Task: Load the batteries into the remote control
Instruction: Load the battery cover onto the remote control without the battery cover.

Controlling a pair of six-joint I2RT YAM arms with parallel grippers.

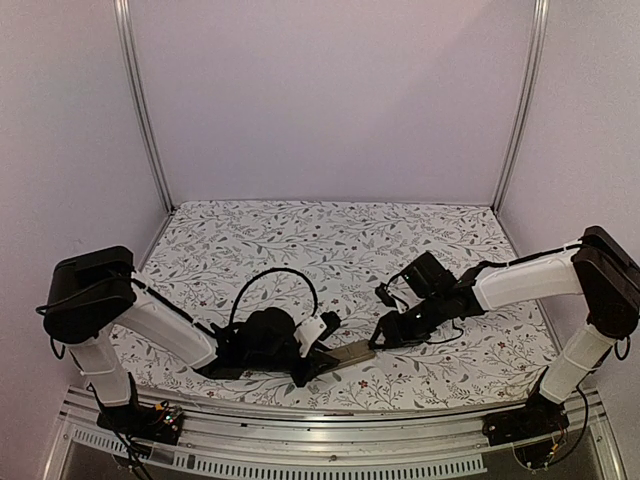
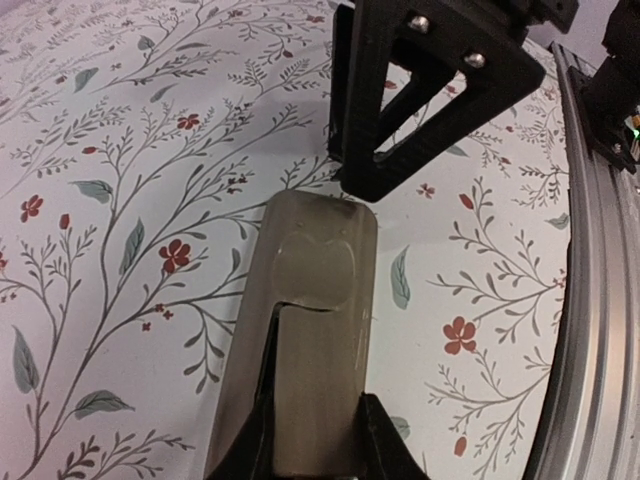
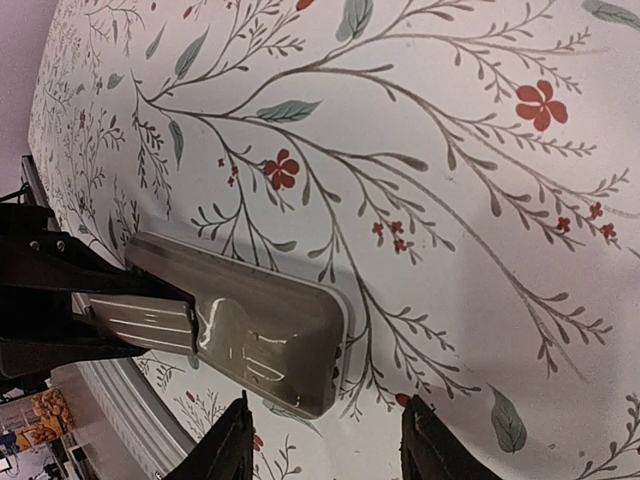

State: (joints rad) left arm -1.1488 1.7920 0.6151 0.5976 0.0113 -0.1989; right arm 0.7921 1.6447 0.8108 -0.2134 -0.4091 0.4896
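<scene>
Floral worktop (image 1: pixel 300 240): left claw (image 2: pixel 315 432) pinching battery cover of remote control (image 2: pixel 320 290), tan back up; right claw (image 3: pixel 326 436) spread beside its end.

Top view: fixed high behind the arm bases, facing down and forward over the whole floral table (image 1: pixel 400 240), bases at six o'clock. Left wrist view: very close, sighting along the remote control (image 2: pixel 315 330) toward twelve o'clock. Right wrist view: equally close, low over the cloth, remote at eight o'clock. Shared by all three: the remote's tan-grey back.
</scene>
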